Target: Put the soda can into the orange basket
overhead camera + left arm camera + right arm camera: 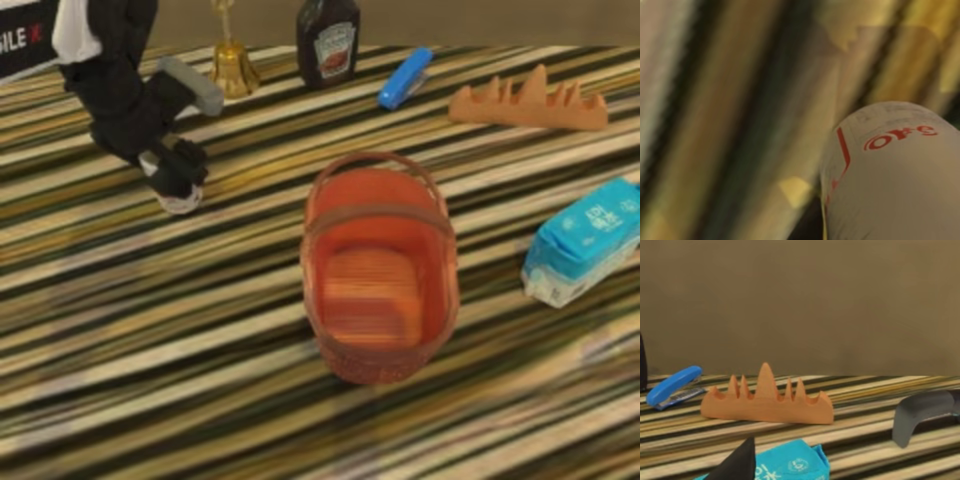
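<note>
Soda can (895,175) | red lettering, perhaps "ore" | left hand (180,190) grip: cannot tell

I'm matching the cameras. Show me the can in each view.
Top view: can at upper left, under the left claw.
Left wrist view: can close up, large, above the stripes.
Right wrist view: not in it.
Shared landmark: the striped table, in all three.
</note>
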